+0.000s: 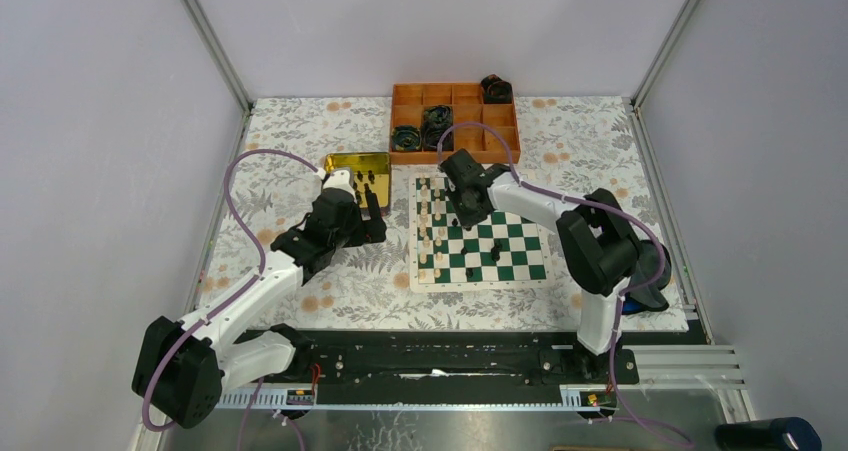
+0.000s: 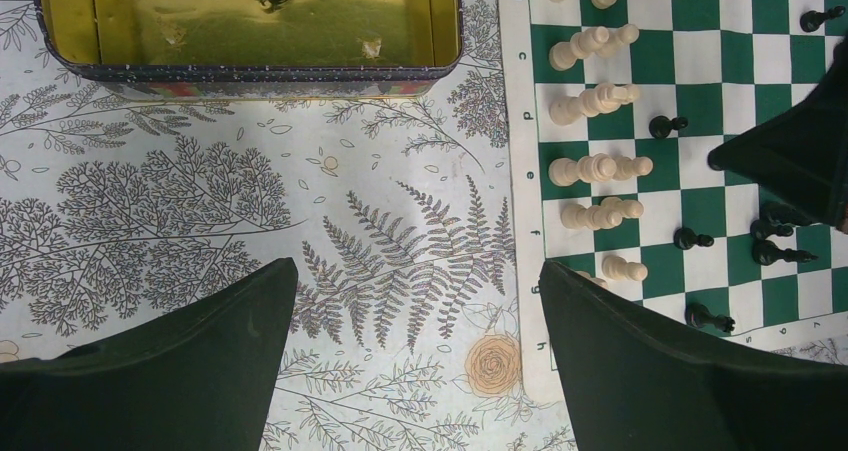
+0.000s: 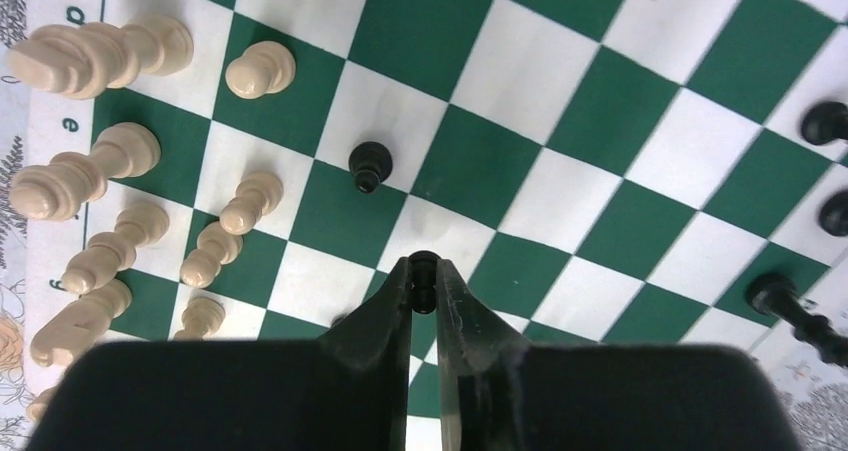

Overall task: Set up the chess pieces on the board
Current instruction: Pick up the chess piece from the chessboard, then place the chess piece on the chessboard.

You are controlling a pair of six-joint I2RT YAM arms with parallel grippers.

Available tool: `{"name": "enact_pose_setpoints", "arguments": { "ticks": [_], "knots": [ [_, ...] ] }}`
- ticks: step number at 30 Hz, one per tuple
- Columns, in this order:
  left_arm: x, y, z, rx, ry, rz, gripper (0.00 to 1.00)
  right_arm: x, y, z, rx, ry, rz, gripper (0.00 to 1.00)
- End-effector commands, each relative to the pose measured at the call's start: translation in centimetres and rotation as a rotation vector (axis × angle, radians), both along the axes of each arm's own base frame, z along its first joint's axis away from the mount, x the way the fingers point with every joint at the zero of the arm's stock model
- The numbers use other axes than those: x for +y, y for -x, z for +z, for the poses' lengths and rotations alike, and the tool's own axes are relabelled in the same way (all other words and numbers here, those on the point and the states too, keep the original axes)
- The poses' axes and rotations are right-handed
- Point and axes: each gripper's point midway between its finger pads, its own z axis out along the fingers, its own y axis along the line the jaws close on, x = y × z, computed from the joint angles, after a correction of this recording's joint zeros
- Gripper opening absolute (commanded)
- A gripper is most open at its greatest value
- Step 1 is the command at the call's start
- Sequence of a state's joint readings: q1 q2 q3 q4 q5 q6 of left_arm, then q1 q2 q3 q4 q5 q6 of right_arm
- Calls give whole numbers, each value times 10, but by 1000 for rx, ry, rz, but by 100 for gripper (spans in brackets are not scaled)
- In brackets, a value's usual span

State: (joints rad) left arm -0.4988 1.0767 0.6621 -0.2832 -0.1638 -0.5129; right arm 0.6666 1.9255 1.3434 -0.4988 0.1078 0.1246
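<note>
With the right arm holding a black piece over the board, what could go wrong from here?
1. The right tool pinches the black piece only at its very tips; it could slip or topple on release.
2. A loose black pawn and the cream pieces stand close by on the board; lowering or swinging could knock them.
3. The open left tool hangs beside the board's edge near a cream piece; a move could clip it.

Table under a pale tablecloth (image 1: 330, 301) printed with grey ferns and orange flowers, plain lilac-grey walls (image 1: 440, 21) behind it and on both sides, aluminium frame posts (image 1: 212, 39) rising from its far corners, black rail (image 1: 430, 356) along its near edge, brushed-metal surface (image 1: 420, 431) below that edge, soft even light.
</note>
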Motion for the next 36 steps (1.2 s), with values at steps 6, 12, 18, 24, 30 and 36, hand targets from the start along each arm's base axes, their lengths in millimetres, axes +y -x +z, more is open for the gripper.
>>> {"name": "enact_pose_setpoints", "arguments": {
  "ticks": [6, 12, 18, 24, 30, 36],
  "knots": [
    [-8, -6, 13, -55, 21, -33, 99, -41, -35, 51, -133, -8, -153, 6],
    [-8, -6, 13, -54, 20, -32, 99, -73, -51, 40, -121, 23, -231, 6],
    [-6, -6, 11, -50, 12, -30, 99, -91, -65, 29, -107, 31, -282, 6],
    [-5, -6, 9, -46, 5, -26, 99, -102, -74, 18, -93, 37, -314, 6],
    [-4, -6, 6, -38, -1, -23, 99, -110, -83, 13, -90, 30, -333, 6],
    [-4, -6, 5, -33, -4, -21, 99, -113, -90, 12, -89, 25, -345, 6]
  ]
}}
